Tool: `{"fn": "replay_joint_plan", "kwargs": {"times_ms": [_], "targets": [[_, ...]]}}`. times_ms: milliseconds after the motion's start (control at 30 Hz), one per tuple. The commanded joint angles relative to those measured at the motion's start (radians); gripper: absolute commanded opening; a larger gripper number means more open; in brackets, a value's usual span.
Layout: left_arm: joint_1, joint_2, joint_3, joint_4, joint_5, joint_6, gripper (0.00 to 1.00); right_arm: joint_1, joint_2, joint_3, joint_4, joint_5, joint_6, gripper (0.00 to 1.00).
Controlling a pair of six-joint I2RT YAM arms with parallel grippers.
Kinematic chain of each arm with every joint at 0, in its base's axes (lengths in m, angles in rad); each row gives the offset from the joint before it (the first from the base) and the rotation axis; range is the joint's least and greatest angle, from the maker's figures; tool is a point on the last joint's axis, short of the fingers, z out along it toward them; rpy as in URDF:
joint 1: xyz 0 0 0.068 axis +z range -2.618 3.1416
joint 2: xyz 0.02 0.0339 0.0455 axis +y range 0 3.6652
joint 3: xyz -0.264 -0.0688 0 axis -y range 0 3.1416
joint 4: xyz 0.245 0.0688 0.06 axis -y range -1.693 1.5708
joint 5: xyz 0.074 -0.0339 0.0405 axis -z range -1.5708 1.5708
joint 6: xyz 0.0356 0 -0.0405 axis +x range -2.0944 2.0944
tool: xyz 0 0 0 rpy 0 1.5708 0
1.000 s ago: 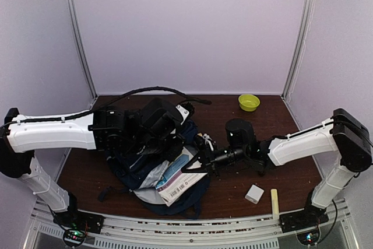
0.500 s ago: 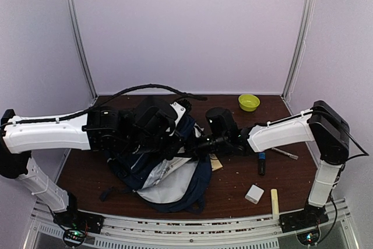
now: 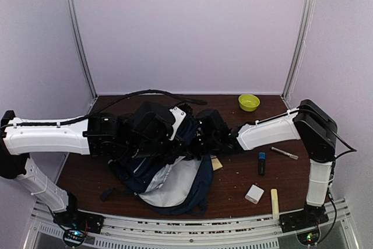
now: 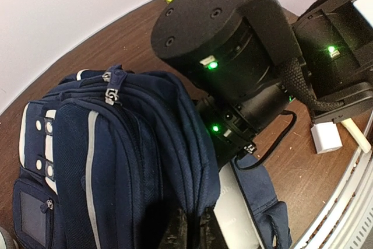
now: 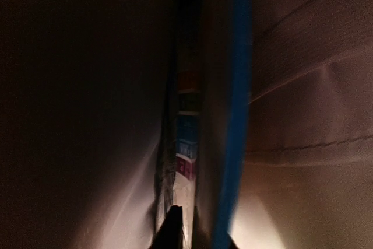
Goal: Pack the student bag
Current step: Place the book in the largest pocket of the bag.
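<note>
Navy student bag holds a book, its coloured labels unreadable.

Centre blocked: student bag slumps from the middle toward 7 o'clock. The left arm lies across it from 9, and the right arm is sunk into its mouth from 3 (inside, only a narrow dark slot beside a blue edge). Black cable arcs over 11.

At 4 to 5: marker, pen, white block, yellow stick, with bare wood between them. Green bowl at 1, open wood around it.
</note>
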State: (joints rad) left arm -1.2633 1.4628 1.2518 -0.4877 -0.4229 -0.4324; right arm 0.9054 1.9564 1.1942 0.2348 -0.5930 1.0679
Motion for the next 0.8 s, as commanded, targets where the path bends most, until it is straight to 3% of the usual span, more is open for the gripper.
{"fn": "replay_joint_plan", "kwargs": {"times_ms": [0, 333, 533, 767], "targets": [[-0.012, -0.026, 0.011, 0.111, 0.019, -0.002, 0.00, -0.014, -0.034, 0.020, -0.010, 0.086, -0.065, 0.19], [-0.010, -0.018, -0.003, 0.089, -0.029, -0.023, 0.00, -0.014, -0.231, -0.048, -0.230, 0.205, -0.208, 0.45], [-0.003, 0.004, 0.020, 0.067, -0.024, -0.023, 0.00, -0.013, -0.344, -0.140, -0.258, 0.235, -0.227, 0.61], [0.022, 0.060, 0.078, -0.035, -0.065, -0.032, 0.00, 0.018, -0.414, -0.190, -0.292, 0.202, -0.240, 0.69]]}}
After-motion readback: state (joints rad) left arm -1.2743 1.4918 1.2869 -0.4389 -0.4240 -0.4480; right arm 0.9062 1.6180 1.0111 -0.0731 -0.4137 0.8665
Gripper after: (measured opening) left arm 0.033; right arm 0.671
